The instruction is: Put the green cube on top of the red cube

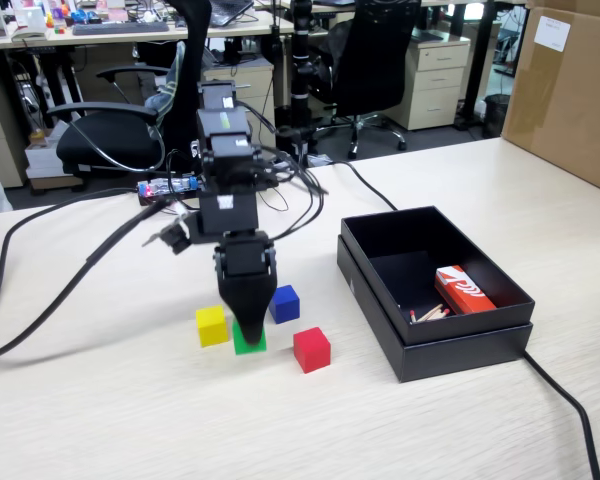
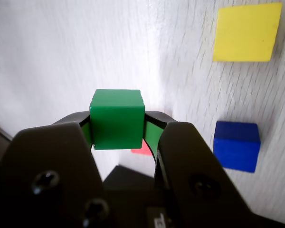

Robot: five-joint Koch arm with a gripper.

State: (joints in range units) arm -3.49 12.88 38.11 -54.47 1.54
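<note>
Four matte cubes, one each: green cube clamped between the hand's black jaws, on the pale woodgrain bench; red cube just beside; yellow, blue near.

- Yellow cube stands just left of the green cube in the fixed view; blue cube just behind-right.
- Red cube top is unobstructed.
- Black box blocks passage farther right.

Bright even office light, soft shadows, wrist view washed out (glare), tool blurred
</note>
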